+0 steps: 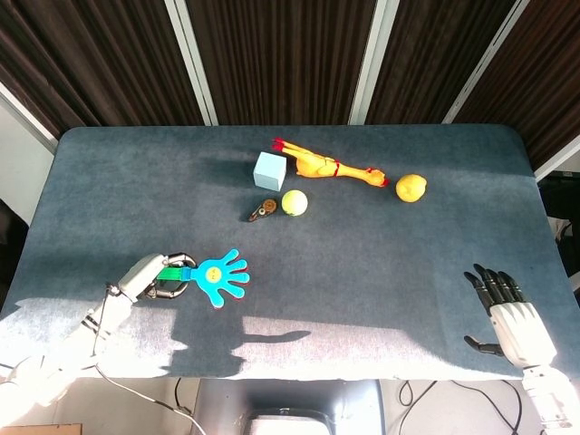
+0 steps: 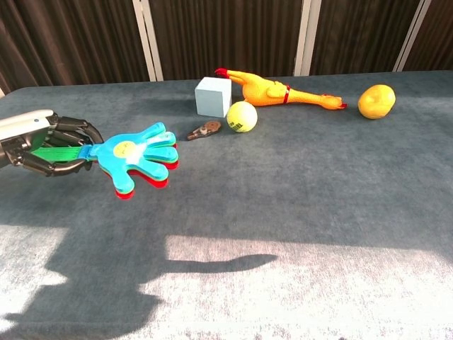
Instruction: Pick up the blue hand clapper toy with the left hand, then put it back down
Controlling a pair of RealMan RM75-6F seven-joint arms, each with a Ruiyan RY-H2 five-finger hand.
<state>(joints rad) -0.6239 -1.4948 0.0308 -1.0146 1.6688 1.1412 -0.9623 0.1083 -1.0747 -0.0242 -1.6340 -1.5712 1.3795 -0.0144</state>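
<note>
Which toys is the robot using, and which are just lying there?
Using:
blue hand clapper toy
left hand, holding its green handle

Just lying there:
rubber chicken
tennis ball
lemon
light blue cube
small brown object

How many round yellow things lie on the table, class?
2: the tennis ball beside the pale blue cube and the small brown object, and the lemon just past the rubber chicken. None seems hidden.
</note>
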